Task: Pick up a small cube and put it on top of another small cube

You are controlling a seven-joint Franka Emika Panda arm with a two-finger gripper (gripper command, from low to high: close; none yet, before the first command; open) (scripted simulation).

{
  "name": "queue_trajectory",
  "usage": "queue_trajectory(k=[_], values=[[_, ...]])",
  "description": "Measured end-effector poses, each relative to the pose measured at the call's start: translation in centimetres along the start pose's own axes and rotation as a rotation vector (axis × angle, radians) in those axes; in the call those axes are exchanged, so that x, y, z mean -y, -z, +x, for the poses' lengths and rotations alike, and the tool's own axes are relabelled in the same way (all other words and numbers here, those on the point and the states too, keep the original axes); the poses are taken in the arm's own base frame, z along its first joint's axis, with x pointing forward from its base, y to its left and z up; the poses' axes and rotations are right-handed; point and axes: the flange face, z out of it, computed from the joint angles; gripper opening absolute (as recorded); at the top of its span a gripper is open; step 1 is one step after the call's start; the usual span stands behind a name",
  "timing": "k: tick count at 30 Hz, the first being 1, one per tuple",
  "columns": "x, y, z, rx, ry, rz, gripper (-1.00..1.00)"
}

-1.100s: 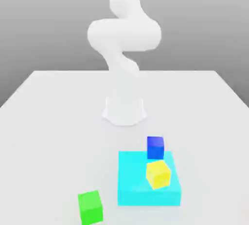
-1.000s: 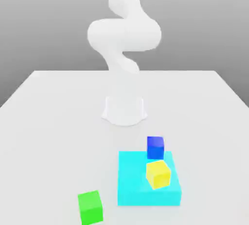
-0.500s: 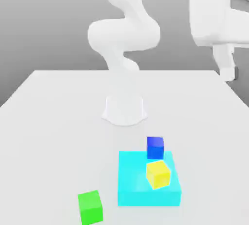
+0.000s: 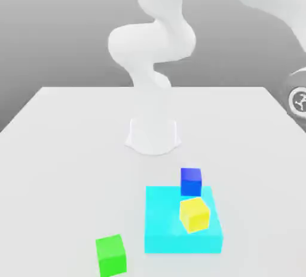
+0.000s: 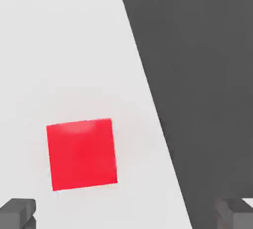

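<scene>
White was the colour of the table [image 4: 72,150] and also of the arm [image 4: 152,48], which stood on its round base at the far middle of the table in the exterior view. From there the arm bent upward and reached across toward the exterior view's right, where a round joint was seen at the edge.

In the hand view, the gripper [image 5: 126,213] had its two dark fingertips [image 5: 17,212] spread wide apart, and nothing was between them. A red cube [image 5: 82,155] lay flat on the table below the hand, closer to one fingertip than to the other, and no finger touched it. It was near the table's edge, beyond which the floor looked dark grey.

In the exterior view, a flat cyan block [image 4: 173,228] lay on the near part of the table. A yellow cube [image 4: 195,214] sat on top of it, slightly turned. A blue cube [image 4: 191,181] stood on top of the cyan block, at its far edge. A green cube [image 4: 111,255] rested on the table toward the exterior view's left of the cyan block, apart from it.
</scene>
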Motion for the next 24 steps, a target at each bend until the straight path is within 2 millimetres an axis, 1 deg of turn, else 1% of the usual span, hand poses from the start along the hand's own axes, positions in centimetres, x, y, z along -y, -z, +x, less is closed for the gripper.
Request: queue_trajectory(k=[3, 4, 9, 10, 11, 12, 15, 19, 24], values=[[0.4, -4.9, -0.1, 0.008, 0.015, 0.002, 0.00], [0.5, -5.8, -0.2, 0.009, 0.016, 0.002, -1.00], [0.5, -5.8, -0.2, 0.011, 0.016, 0.003, -1.00], [0.5, -6.2, -0.2, 0.011, 0.017, 0.003, -1.00], [0.5, -5.6, -0.2, 0.011, 0.017, 0.003, -1.00], [0.5, -4.5, -0.1, 0.011, 0.016, 0.002, -1.00], [0.3, -0.3, -0.3, 0.011, 0.015, 0.001, -1.00], [-2.3, 3.3, -3.1, 0.012, -0.033, -0.021, -1.00], [-5.5, 6.8, -7.7, 0.013, -0.108, -0.043, -1.00]])
